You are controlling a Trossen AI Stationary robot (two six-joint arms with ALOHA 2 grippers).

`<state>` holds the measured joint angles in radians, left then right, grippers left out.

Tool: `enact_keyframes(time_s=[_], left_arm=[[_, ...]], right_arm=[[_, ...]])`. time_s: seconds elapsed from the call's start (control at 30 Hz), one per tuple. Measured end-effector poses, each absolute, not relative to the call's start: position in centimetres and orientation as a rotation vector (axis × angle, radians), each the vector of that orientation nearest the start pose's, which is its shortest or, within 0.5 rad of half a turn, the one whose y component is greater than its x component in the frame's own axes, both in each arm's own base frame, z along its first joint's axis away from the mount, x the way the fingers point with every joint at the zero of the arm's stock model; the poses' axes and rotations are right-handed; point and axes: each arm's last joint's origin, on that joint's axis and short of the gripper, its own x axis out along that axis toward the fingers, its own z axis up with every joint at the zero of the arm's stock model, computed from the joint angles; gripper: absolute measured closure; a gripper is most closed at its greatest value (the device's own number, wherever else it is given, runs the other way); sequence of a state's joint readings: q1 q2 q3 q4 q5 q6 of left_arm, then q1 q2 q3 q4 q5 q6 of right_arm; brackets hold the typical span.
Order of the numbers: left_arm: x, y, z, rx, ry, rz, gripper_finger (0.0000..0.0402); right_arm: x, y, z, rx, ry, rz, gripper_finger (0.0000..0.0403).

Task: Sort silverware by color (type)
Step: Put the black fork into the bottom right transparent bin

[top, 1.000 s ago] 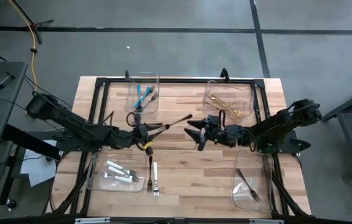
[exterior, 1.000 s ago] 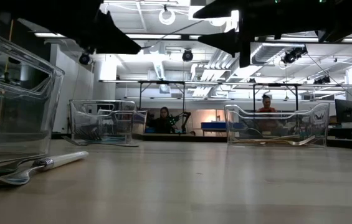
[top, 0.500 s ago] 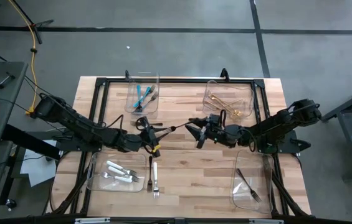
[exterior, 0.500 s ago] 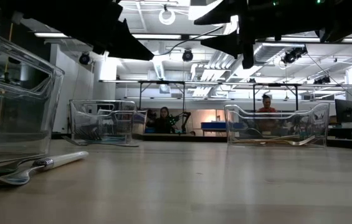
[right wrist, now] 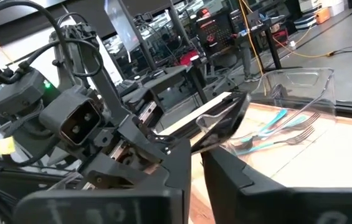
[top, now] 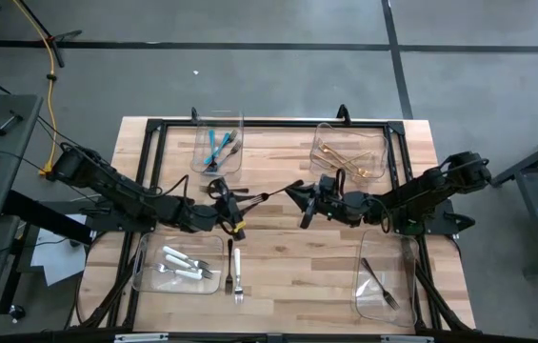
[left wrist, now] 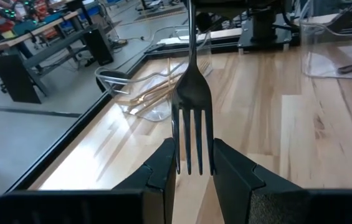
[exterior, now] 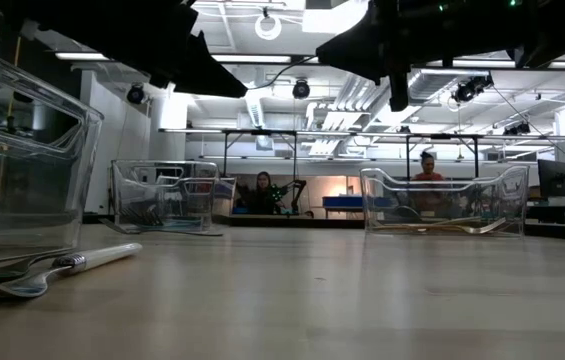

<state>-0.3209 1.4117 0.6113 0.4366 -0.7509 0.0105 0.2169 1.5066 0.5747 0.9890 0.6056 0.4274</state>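
In the low view, the nearest item is a white-handled fork (exterior: 82, 262) lying on the table (exterior: 362, 300), its tines blurred and partly cut off at the frame edge. Beside it stands a clear bin (exterior: 22, 160), also cut off, with more white-handled pieces (top: 181, 262) inside as the high view shows.

Above mid-table, the left claw (left wrist: 193, 167) grips a dark steel fork (left wrist: 192, 109) by its tines; both fingers (left wrist: 163, 168) press the outer prongs. The fork's handle runs away from the claw and leaves the left wrist view at the frame edge. In the high view the same fork spans the gap between the two arms.

The right claw (top: 303, 199) holds the opposite, handle end of this fork. In the right wrist view its fingers (right wrist: 176, 168) stand nearly together around a dark blade-like shape, and the contact itself is hard to make out.

Farther off, teal-handled forks (top: 216, 145) lie in a second bin (top: 219, 143), and gold pieces (top: 349, 162) in a third (top: 349, 152). A dark utensil (top: 380, 283) rests in the fourth bin (top: 383, 276).

In the room behind, two seated persons are visible, small and indistinct.
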Motion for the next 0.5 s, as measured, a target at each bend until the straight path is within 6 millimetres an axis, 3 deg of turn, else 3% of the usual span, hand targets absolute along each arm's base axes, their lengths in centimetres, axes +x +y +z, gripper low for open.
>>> enact_keyframes(time_s=[0.3,0.5], left_arm=[[26.73,-6.84,19.81,0.195,0.322,0.406,0.0327],[26.75,-6.91,19.8,0.193,0.324,0.38,0.0326]], right_arm=[[28.56,4.61,21.05,0.451,-0.129,-0.372,0.0369],[28.56,4.61,21.02,0.449,-0.126,-0.372,0.0344]])
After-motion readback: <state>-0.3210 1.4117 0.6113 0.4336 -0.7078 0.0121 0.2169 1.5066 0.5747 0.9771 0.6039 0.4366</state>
